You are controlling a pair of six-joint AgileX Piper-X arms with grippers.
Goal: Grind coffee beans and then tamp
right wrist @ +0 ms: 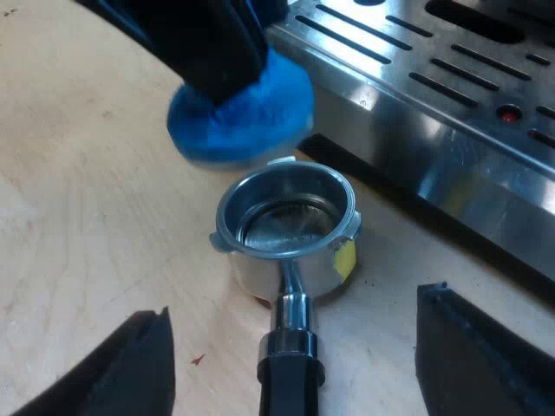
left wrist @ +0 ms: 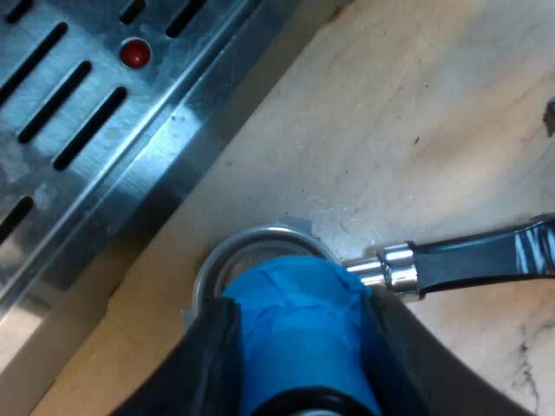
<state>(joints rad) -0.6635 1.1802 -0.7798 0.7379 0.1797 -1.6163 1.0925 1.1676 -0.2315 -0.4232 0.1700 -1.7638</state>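
Item one, the left gripper [left wrist: 303, 368]: its two black fingers [left wrist: 208, 355] are pinched on the blue tamper [left wrist: 295, 303], one on each side of the blue body. Item two, the tamper itself: seen from the right wrist, it hangs near the rim of the metal holder [right wrist: 260, 269] on the side toward the espresso machine [right wrist: 434, 113], outside the basket. We cannot tell whether its base touches the wood. Item three, the holder: it stands loose and upright on the wooden counter [left wrist: 416, 113], just beside the machine's base, and its open basket shows a shiny metal floor. A small yellow mark [right wrist: 345, 257] sits on the basket's outer wall, and a speck of red shows at its foot. Its dark handle [left wrist: 477, 260] joins the basket through a bright metal collar and lies flat along the counter, pointing away from the machine. Item four, the right gripper [right wrist: 295, 347]: its fingers [right wrist: 130, 364] are spread wide and hold nothing, one on each side of the handle and apart from it. Item five, the machine's slotted steel drip tray [left wrist: 78, 104], with a small red dot [left wrist: 134, 54] among the slots. No counter edge or corner is in sight.
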